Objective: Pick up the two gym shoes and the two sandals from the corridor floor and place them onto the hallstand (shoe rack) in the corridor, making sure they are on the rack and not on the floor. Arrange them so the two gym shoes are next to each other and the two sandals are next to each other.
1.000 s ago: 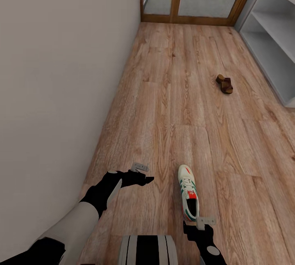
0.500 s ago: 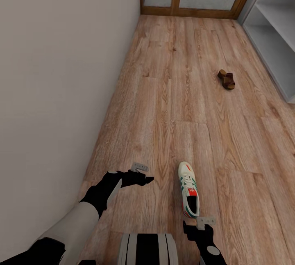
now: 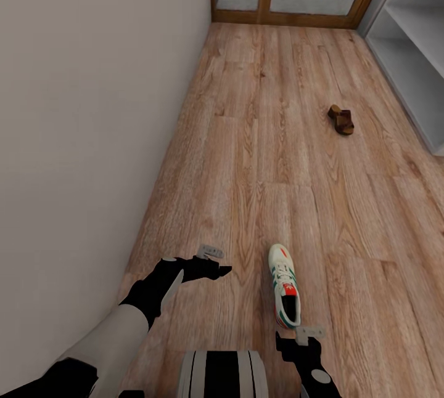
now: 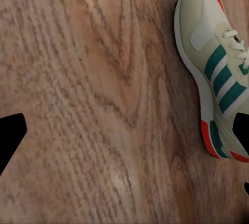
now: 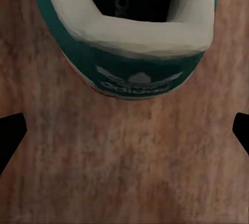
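My white lace-up sneaker [image 3: 284, 286] had green stripes and red-orange patches; the leather sandal [image 3: 341, 119] was brown, the plank floor [image 3: 271, 158] light wood-grained.

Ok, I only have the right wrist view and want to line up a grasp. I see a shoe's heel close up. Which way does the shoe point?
Observer: The gym shoe lies with its toe away from the robot. The right gripper is open just behind its heel.
Operator: Is the left arm in the way?
Observer: No, the left gripper hovers open to the shoe's left, apart from it.
Operator: Anything else to collect?
Observer: A brown sandal lies farther ahead on the floor, near the hallstand on the right.
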Controlling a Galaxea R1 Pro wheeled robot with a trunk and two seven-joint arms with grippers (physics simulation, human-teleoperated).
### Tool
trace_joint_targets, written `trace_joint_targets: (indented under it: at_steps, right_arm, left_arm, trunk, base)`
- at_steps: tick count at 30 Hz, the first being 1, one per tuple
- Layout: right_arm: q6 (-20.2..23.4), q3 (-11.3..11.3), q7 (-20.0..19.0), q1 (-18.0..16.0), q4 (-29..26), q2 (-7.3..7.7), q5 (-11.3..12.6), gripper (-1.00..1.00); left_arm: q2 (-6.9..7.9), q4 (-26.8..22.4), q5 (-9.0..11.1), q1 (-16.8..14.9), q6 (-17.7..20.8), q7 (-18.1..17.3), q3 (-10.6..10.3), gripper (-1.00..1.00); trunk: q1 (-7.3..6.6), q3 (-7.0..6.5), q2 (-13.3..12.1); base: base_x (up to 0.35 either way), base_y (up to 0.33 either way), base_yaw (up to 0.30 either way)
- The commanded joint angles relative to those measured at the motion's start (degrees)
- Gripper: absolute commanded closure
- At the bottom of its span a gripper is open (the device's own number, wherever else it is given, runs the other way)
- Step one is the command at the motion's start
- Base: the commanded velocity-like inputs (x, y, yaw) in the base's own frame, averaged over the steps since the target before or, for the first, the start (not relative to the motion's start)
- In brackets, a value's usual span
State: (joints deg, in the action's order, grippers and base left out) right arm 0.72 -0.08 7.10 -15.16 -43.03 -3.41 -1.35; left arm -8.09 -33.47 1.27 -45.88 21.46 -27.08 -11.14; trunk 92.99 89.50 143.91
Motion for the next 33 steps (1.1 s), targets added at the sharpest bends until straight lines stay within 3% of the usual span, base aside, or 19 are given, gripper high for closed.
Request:
trace_joint_targets:
  at_steps: [1,33]
  right_arm:
    - [0.08,0.00,0.19,0.00,-0.04,-0.02,-0.16,-1.00]
    - [0.08,-0.10,0.19,-0.02,-0.12,-0.02,-0.14,-1.00]
  left_arm:
    - [0.01,-0.09,0.13,0.01,0.41,-0.08,-0.02,-1.00]
    - [0.01,-0.11,0.13,-0.06,0.43,-0.08,0.06,-1.00]
  trunk:
    - [0.00,0.03,0.01]
    - [0.00,0.03,0.01]
  base:
    - [0.136,0.033,0.000]
    - [0.070,0.008,0.000]
